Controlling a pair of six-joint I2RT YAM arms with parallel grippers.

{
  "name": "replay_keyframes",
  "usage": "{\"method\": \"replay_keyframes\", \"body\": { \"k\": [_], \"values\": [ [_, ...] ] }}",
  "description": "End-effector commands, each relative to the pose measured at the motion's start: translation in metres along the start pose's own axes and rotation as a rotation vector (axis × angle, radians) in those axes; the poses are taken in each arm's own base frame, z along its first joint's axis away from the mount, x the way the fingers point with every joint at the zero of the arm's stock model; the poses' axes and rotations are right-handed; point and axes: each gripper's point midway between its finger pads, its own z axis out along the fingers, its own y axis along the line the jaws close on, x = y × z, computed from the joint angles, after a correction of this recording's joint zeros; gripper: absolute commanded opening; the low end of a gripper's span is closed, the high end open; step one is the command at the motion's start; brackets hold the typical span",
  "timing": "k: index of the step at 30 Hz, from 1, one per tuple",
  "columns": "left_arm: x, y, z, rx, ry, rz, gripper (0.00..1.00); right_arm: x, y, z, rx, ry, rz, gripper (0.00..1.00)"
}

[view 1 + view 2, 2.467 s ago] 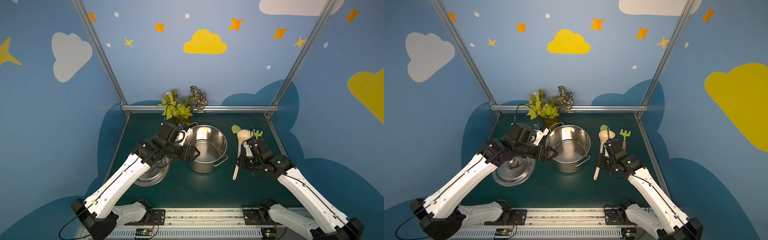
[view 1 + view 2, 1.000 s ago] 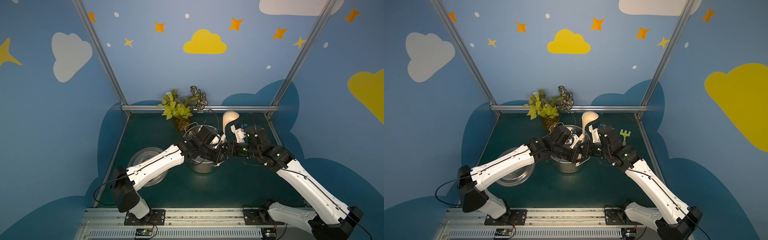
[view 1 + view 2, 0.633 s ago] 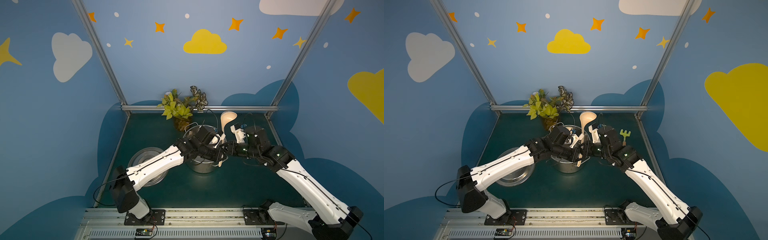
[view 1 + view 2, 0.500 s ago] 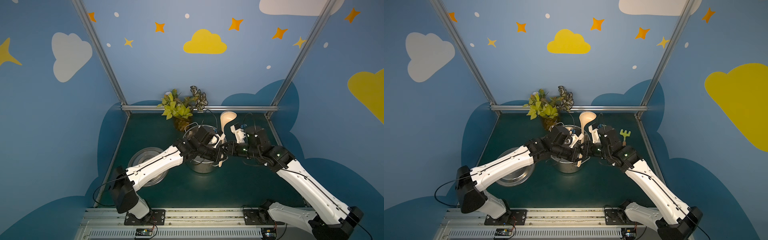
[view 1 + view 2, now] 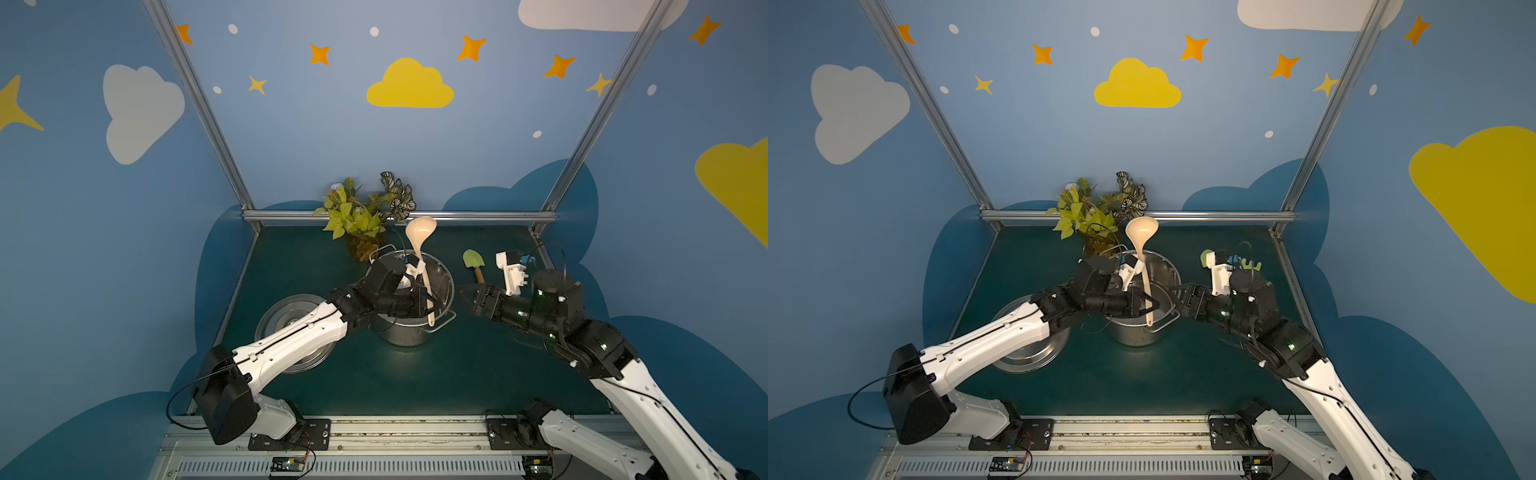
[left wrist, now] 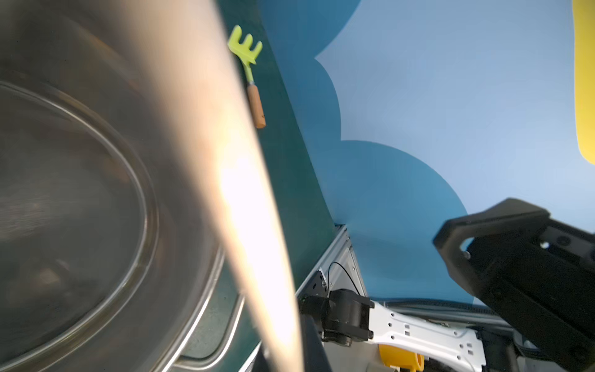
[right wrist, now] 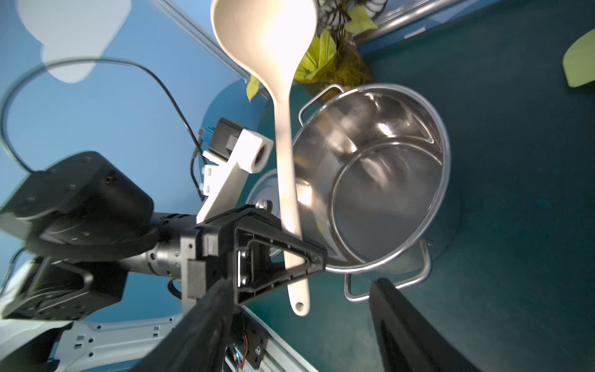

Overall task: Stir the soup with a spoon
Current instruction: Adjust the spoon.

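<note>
Handing over is seen to be finished: the spoon (image 5: pixel 422 259), carried a second ago by the right tool (image 5: pixel 467 297), is now clamped low on its handle by the fully closed left tool (image 5: pixel 1148 306).

And how is the right tool left?

It has been opened wide and drawn back beside the pot (image 5: pixel 447 283); nothing is held between its jaws.

Where is the spoon kept?

Nearly upright over the pot's near rim, bowl uppermost, with the handle end beside the near loop handle.

Has stirring been begun?

Not yet. No soup can be made out inside. It is judged that the spoon must first be turned bowl-down and lowered into the pot.
</note>
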Motion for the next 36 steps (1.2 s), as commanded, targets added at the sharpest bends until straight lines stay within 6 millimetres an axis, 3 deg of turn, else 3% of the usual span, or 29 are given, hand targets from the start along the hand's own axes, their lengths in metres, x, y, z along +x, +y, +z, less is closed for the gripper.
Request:
{"method": "replay_keyframes", "body": {
  "k": [1, 4, 13, 19, 26, 36],
  "values": [
    [-0.026, -0.014, -0.008, 0.080, -0.151, -0.124, 0.03, 0.003, 0.008, 0.015, -0.152, -0.038, 0.181, 0.79],
    [-0.035, -0.015, -0.007, 0.116, -0.211, -0.190, 0.03, 0.008, 0.020, 0.029, -0.310, -0.048, 0.301, 0.83],
    [-0.052, -0.027, -0.007, 0.220, -0.346, -0.321, 0.03, 0.014, 0.045, 0.054, -0.441, -0.026, 0.347, 0.68],
    [-0.057, -0.029, -0.008, 0.278, -0.396, -0.359, 0.03, 0.010, 0.047, 0.055, -0.462, -0.086, 0.385, 0.57],
    [-0.061, -0.029, -0.009, 0.323, -0.425, -0.392, 0.02, 0.018, 0.025, 0.054, -0.419, -0.138, 0.438, 0.46],
    [-0.060, -0.027, -0.007, 0.341, -0.427, -0.424, 0.02, 0.013, 0.024, 0.051, -0.437, -0.174, 0.434, 0.32]
  ]
}}
